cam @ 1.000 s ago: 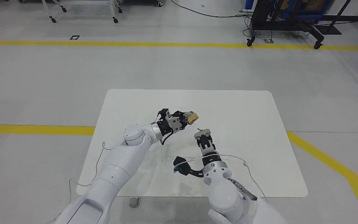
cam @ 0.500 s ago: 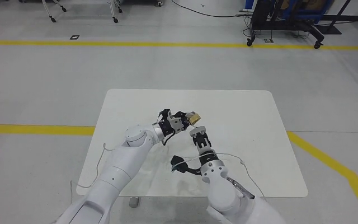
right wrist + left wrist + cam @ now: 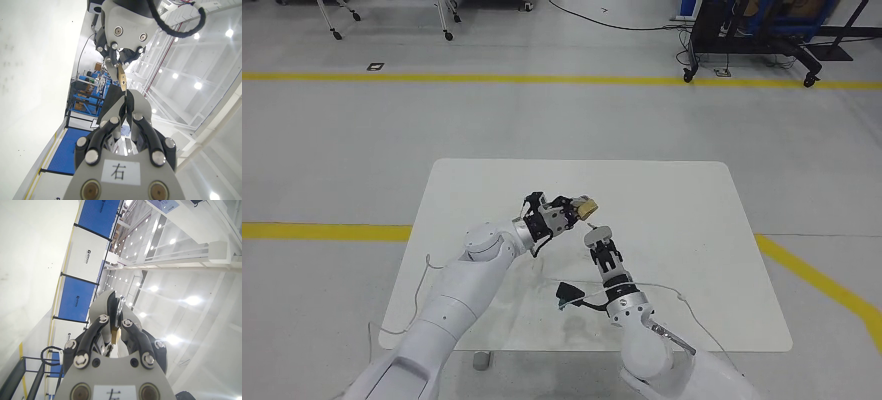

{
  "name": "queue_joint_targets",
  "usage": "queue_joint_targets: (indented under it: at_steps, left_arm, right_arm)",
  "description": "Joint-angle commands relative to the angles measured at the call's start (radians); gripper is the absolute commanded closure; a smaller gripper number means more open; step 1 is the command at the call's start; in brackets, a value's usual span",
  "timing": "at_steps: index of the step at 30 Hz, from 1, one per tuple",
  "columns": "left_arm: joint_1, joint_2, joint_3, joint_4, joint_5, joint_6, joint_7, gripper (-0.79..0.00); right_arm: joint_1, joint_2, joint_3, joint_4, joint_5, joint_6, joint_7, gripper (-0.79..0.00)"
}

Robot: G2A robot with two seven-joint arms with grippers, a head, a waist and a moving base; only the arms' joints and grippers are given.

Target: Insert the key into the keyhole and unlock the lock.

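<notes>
Left gripper (image 3: 570,213): I see it raised above the middle of the table. Its fingers are clamped on the lock and point toward the other arm.
Lock (image 3: 122,79): a small brass padlock, held in the air between the left gripper's fingers. Its bottom end sticks out past the fingertips and faces my right wrist camera.
Keyhole (image 3: 123,82): a small slot in a silver disc on that exposed end, with nothing in it.
Key (image 3: 123,106): a thin dark strip seen edge-on, which I take to be the key. Its tip sits just beside the lock's lower corner, short of the keyhole. I cannot tell whether it touches the brass.
Right gripper (image 3: 598,239): from above it sits just beside the lock, on the side nearer the robot. Its fingers are pinched together on the key and aimed at the lock.
Table (image 3: 692,200): white with rounded corners. Both grippers are above its middle.
Cart (image 3: 752,35): a dark wheeled frame on the floor, far behind the table's right side.
</notes>
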Motion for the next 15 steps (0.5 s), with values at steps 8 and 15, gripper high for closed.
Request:
queue_joint_targets:
  at_steps: [8, 15]
  left_arm:
    - [0.011, 0.003, 0.008, -0.045, 0.081, -0.022, -0.001, 0.0]
    - [0.014, 0.003, 0.01, -0.051, 0.1, -0.03, -0.019, 0.0]
  right_arm:
    - [-0.03, -0.006, 0.037, -0.014, 0.033, -0.037, -0.013, 0.0]
    - [-0.041, -0.025, 0.069, -0.013, 0.08, -0.059, 0.014, 0.0]
